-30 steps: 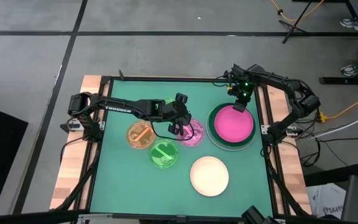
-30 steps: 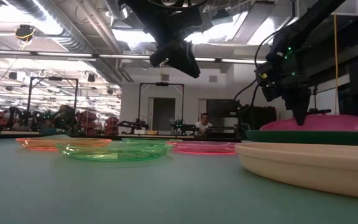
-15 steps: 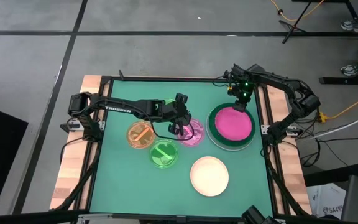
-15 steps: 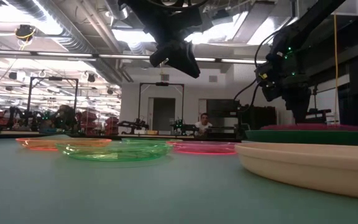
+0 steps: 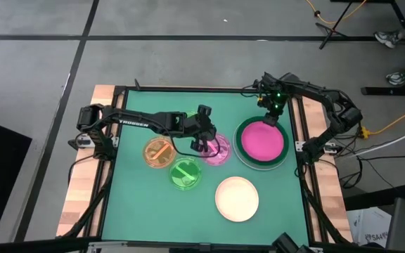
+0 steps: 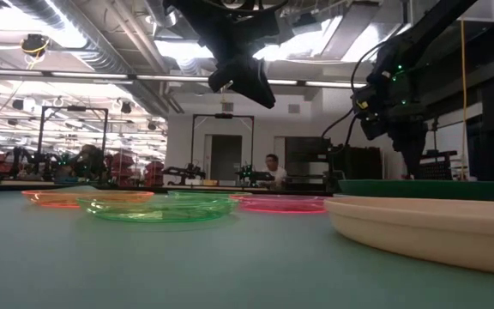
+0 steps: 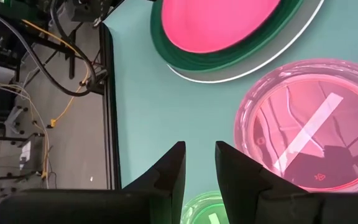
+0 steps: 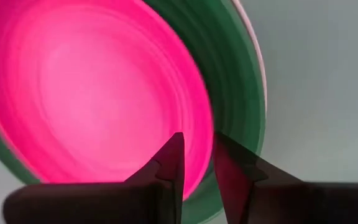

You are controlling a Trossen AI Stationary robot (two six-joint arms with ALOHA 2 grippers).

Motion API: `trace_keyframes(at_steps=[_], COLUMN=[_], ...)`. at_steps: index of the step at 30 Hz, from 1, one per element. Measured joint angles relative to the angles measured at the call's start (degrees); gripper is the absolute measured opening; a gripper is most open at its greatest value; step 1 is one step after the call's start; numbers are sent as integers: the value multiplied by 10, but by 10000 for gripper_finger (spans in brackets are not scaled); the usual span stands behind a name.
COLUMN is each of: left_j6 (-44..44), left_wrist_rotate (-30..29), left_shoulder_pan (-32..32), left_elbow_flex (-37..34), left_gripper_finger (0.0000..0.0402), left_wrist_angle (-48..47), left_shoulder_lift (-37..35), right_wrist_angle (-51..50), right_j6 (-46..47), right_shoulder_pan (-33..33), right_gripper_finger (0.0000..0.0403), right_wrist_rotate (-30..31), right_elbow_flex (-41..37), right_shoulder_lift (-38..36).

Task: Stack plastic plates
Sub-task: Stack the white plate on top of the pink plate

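Observation:
A large pink plate [image 5: 264,140] lies flat inside a dark green plate [image 5: 242,152], with a pale rim [image 7: 229,78] showing under the green one, at the table's right. My right gripper [image 5: 271,119] hangs open just above the pink plate's far rim [image 8: 194,155], pointing down, with nothing between its fingers. My left gripper [image 5: 201,146] hovers open over the table beside a small translucent pink plate [image 5: 219,150]. A small orange plate [image 5: 159,152], a small lime green plate [image 5: 185,173] and a large cream plate [image 5: 237,199] rest flat on the mat.
The green mat is framed by a black rail with wooden strips [image 5: 83,190] outside it. Bare mat lies along the far edge [image 5: 174,102] and at the near left [image 5: 139,211]. In the low view a person [image 6: 271,170] sits far behind the table.
My right gripper has opened and let go of the large pink plate. The plate's far edge, which was raised and tilted a second ago, has dropped, and the plate now lies flat in the dark green plate. Neither arm has shifted.

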Motion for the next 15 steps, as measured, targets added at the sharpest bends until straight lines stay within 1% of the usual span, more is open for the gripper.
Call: trace_keyframes(at_steps=[3, 7, 15], left_j6=[-10, -36, -101], left_wrist_rotate=[11, 28, 29], left_shoulder_pan=[6, 17, 38], left_elbow_flex=[0, 0, 0], left_gripper_finger=[80, 80, 80], left_wrist_angle=[-3, -7, -29], left_shoulder_lift=[0, 0, 0], right_wrist_angle=[16, 37, 106], right_j6=[1, 1, -1], right_shoulder_pan=[20, 65, 166], right_gripper_finger=[72, 72, 72], right_wrist_rotate=[4, 4, 4], right_elbow_flex=[0, 0, 0], right_shoulder_lift=[-3, -13, -65])
